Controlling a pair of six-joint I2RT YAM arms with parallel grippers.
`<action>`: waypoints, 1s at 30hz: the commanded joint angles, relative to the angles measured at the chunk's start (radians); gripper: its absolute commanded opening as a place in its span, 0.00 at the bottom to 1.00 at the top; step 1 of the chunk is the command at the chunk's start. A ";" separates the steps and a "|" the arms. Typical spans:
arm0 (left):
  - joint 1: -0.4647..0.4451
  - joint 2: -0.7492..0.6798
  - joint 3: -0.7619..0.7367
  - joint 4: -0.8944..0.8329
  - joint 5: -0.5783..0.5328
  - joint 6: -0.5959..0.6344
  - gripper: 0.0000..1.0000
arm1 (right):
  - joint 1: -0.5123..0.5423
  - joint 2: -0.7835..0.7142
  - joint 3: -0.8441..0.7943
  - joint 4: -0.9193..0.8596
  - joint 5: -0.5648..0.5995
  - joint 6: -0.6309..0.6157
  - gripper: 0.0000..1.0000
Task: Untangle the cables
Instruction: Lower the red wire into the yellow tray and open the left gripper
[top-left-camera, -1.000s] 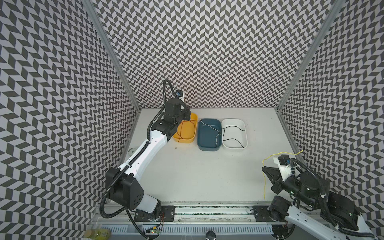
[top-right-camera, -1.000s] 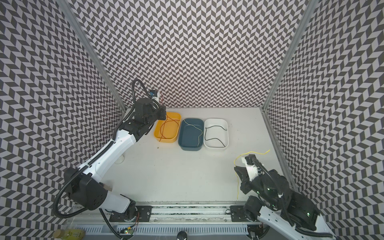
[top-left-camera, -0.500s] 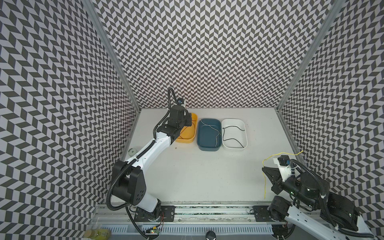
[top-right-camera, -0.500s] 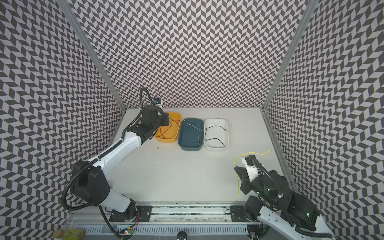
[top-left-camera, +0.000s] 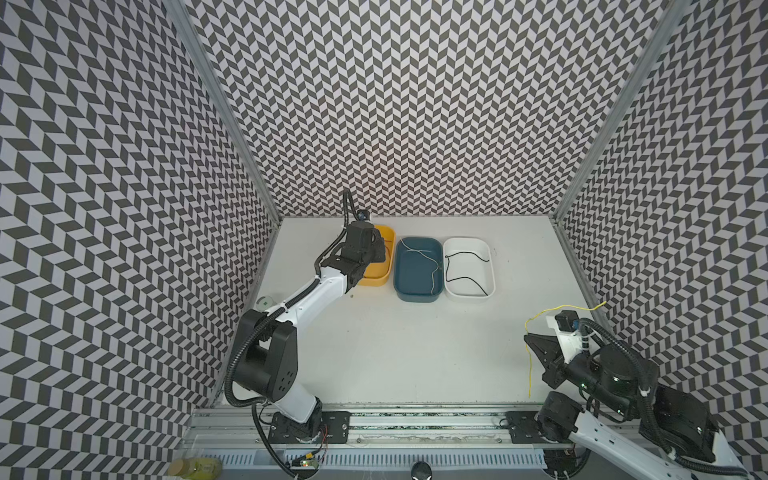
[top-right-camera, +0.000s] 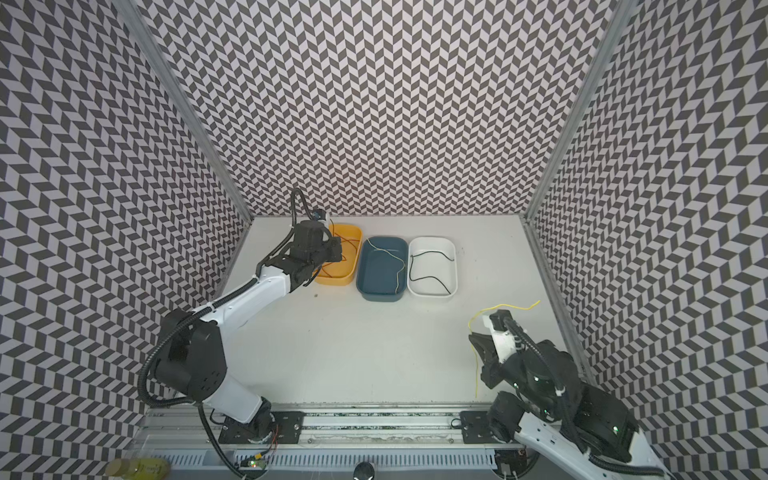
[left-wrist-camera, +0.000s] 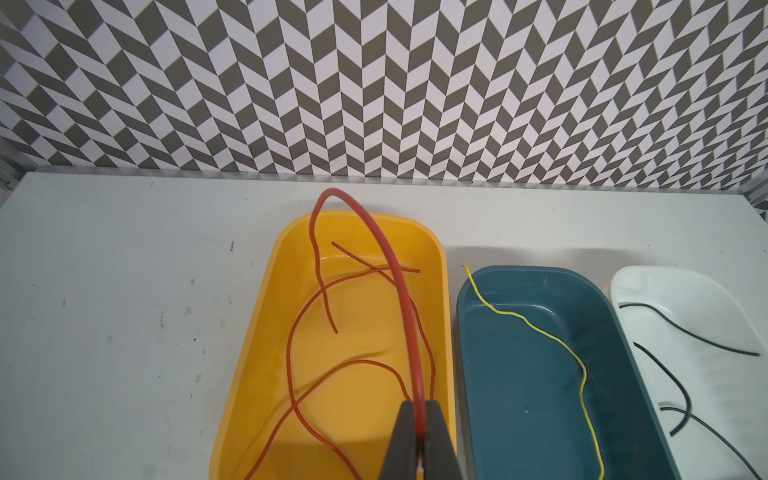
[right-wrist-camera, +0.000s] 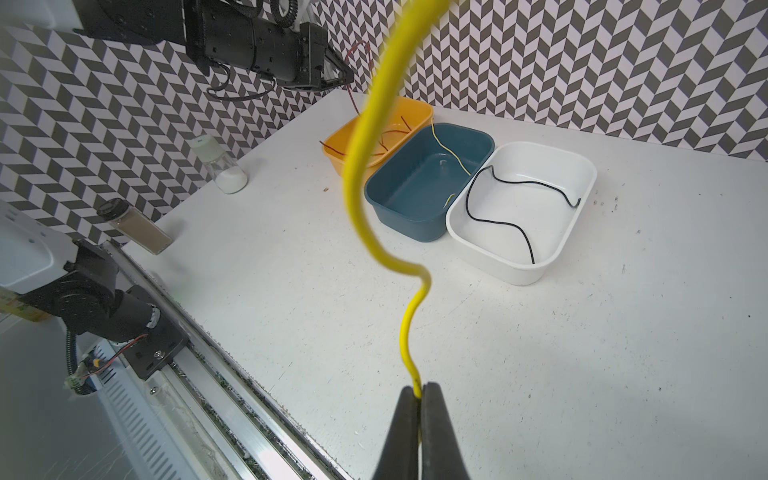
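Bright, even light from above; soft shadows on the desk (top-left-camera: 399, 357). The wall pattern (left-wrist-camera: 374, 83) stretches toward wrist-view edges. Near the right wrist lens the yellow cable (right-wrist-camera: 353, 174) blurs.

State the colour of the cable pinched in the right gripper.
Yellow; the cable shows best in the right wrist view.

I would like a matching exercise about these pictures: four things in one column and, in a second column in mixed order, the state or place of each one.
Column A
1. black cable
2. left gripper
3. right gripper
4. blue tray

Column B
a. shut on a yellow cable, above the table
b. lies in the white tray
c. contains a thin yellow cable
d. shut on a red cable, above the yellow tray

Pairs: 1-b, 2-d, 3-a, 4-c
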 joint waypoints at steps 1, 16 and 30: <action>0.001 0.030 -0.002 0.009 -0.015 -0.018 0.00 | -0.006 -0.013 -0.007 0.040 0.007 -0.019 0.00; 0.045 0.168 0.073 -0.094 0.000 -0.056 0.00 | -0.022 -0.005 -0.008 0.044 -0.006 -0.027 0.00; 0.057 0.194 0.128 -0.167 0.043 -0.059 0.25 | -0.040 -0.003 -0.013 0.052 -0.017 -0.030 0.00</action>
